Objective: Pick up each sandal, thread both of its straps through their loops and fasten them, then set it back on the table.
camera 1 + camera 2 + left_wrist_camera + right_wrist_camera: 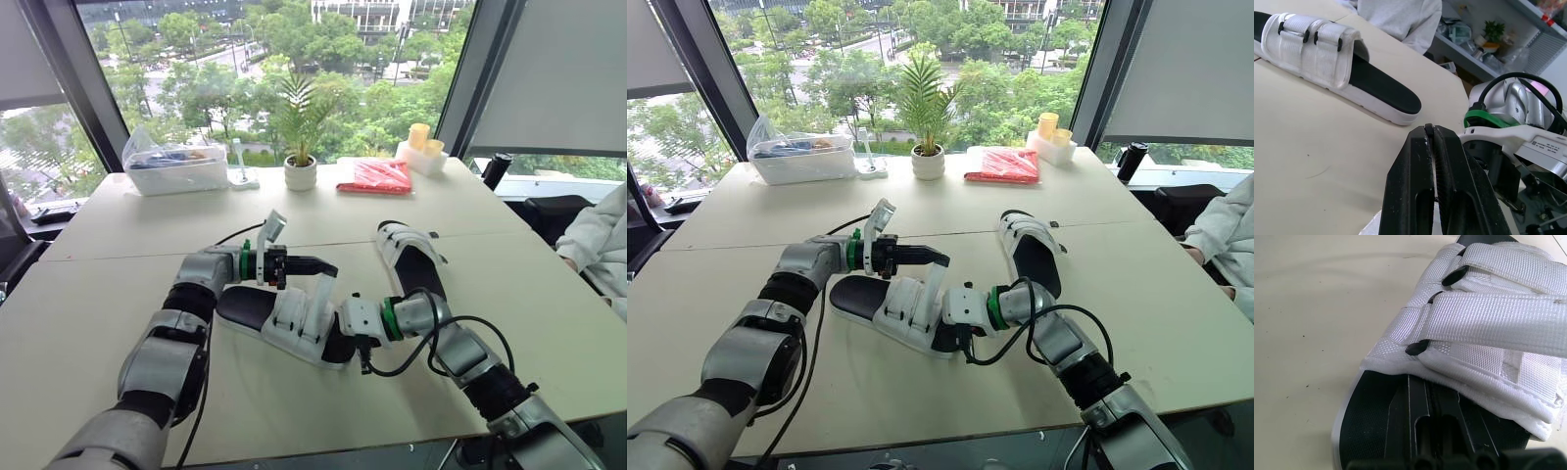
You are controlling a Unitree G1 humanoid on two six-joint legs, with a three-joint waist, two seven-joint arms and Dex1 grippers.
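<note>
While the near sandal lies mid-table, the head view has the left gripper clenched at its raised strap, with bare room all round and the second sandal well apart. Left wrist: fingers pressed together, nothing plainly pinched. Right wrist: the right gripper rests on the black footbed; its hold I cannot tell. The webbing looks light and floppy, the sole stiffer; I'd pinch the strap tip.

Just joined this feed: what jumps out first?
A white-strapped sandal lies mid-table between both end effectors, one strap standing up to the shut left end effector while the right end effector sits at its toe. A second sandal, straps flat, lies behind on the right.
</note>
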